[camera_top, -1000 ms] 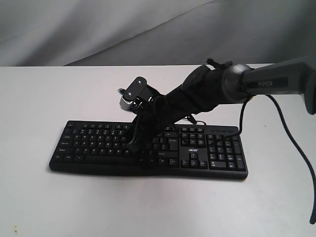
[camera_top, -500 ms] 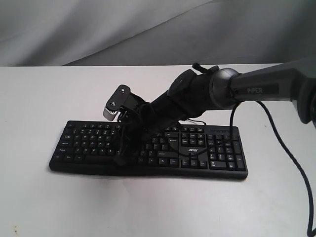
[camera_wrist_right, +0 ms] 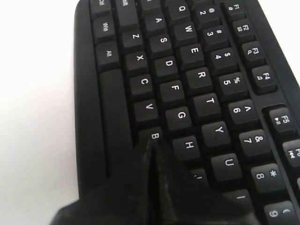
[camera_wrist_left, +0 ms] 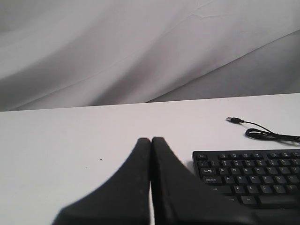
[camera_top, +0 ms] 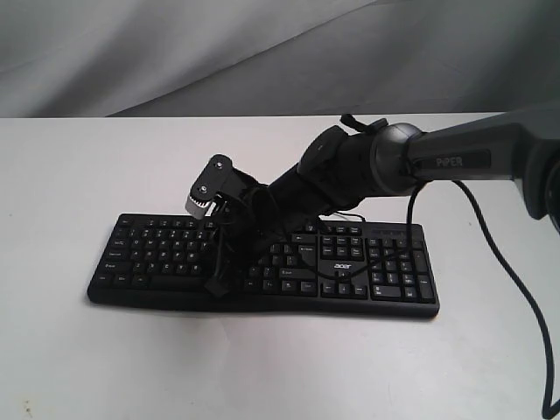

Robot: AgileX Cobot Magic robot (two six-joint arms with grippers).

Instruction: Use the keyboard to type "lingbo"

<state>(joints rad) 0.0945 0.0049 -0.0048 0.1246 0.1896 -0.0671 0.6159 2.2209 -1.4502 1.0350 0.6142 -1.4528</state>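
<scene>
We see the keyboard (camera_top: 157,254) lying flat on the white table (camera_top: 79,175), its long side across the exterior view and its number pad at the right end; a small white logo (camera_top: 341,260) sits above the arrow keys. The right arm (camera_top: 437,157) reaches in from the right and crosses over the middle of the keyboard; the right gripper (camera_top: 217,284) points steeply down onto the lower rows of the letter block. In the right wrist view we find the fingers of the right gripper (camera_wrist_right: 151,145) pressed together with only a thin seam between them; their shared tip meets the B key (camera_wrist_right: 154,136), with V, G and H just beside it; we cannot tell how far the key is pushed down.

The left gripper (camera_wrist_left: 151,140) also has its two fingers closed flat against each other and grips nothing; it hangs over bare table (camera_wrist_left: 70,140) beside one end of the keyboard (camera_wrist_left: 248,173) and does not touch it. Behind the keyboard a thin black cable (camera_wrist_left: 267,134) lies looped on the table, and its plug (camera_wrist_left: 233,119) rests loose on the surface. A grey cloth (camera_top: 175,52) hangs in folds behind the table.
</scene>
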